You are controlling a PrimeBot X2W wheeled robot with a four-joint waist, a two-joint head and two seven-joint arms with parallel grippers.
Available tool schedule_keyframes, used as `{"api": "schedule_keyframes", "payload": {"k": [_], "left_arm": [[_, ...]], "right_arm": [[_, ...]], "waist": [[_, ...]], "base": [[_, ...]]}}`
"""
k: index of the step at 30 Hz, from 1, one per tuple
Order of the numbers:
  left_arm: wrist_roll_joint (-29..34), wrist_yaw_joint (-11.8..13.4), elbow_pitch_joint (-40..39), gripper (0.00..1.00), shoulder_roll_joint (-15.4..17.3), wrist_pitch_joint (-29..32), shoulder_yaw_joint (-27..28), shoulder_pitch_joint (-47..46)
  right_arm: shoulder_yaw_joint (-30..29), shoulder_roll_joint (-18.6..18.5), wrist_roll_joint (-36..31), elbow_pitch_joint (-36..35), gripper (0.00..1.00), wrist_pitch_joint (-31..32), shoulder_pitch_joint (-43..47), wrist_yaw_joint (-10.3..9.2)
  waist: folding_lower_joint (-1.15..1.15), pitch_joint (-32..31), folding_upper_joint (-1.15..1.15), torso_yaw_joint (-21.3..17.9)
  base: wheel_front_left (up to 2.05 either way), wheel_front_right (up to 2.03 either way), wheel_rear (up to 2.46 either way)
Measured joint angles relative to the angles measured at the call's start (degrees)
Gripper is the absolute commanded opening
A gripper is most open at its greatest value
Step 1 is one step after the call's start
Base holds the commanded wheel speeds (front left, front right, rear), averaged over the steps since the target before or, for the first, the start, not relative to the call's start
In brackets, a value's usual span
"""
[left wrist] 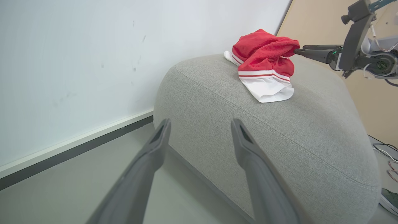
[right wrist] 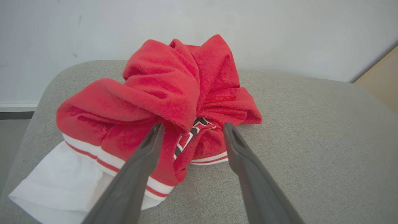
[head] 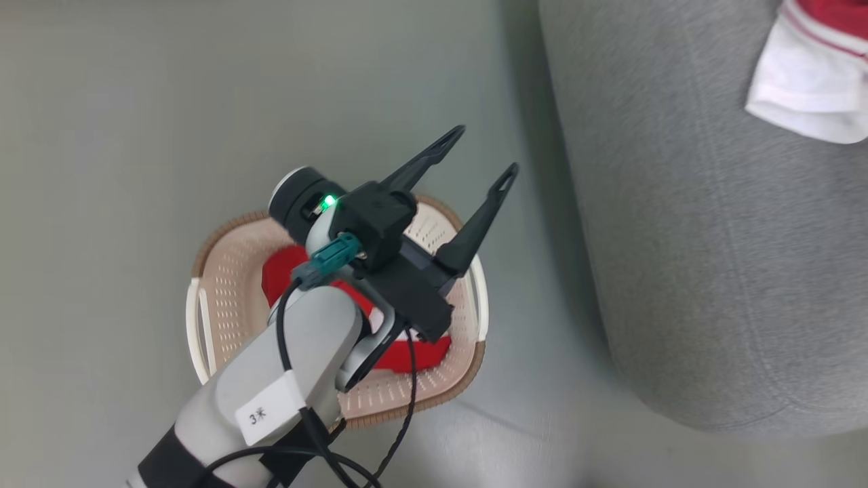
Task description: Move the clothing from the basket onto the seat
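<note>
Quick count: two red-and-white garments, one basket, one seat. The first garment [right wrist: 161,102] is bunched up on top of the grey seat [head: 678,237], with a white panel sticking out from under the red. The second garment [head: 281,274] lies in the basket [head: 227,305] on the floor, left of the seat. The right gripper [right wrist: 192,126] has its jaws apart, tips right at the near side of the bunched one, not pinching it. The left gripper [head: 485,150] is up over the basket, jaws wide apart, holding nothing
</note>
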Motion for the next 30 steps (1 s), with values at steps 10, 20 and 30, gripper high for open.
{"api": "schedule_keyframes", "payload": {"k": [10, 20, 30], "left_arm": [[-1.31, 0.27, 1.05, 1.0, 1.15, -1.58, 2.71, 4.22], [-4.09, 2.83, 0.59, 1.0, 2.66, -2.52, 7.08, 11.35], [-6.88, 6.46, 0.29, 1.0, 4.07, -2.58, 11.92, 20.85]], "right_arm": [[1.05, 0.56, 0.56, -5.67, 1.0, -1.52, 6.67, 0.0], [-0.11, 2.75, 1.94, -17.48, 1.0, -1.8, 14.47, 0.0], [-4.42, 5.27, 3.55, -28.49, 1.0, -1.92, 29.66, -0.86]], "waist": [[0.0, -6.85, 0.0, -0.7], [0.0, -14.76, -0.01, 0.3], [0.0, -23.22, -0.01, 3.76]], "base": [[0.0, 0.0, 0.0], [0.0, 0.0, 0.0], [0.0, 0.0, 0.0]]}}
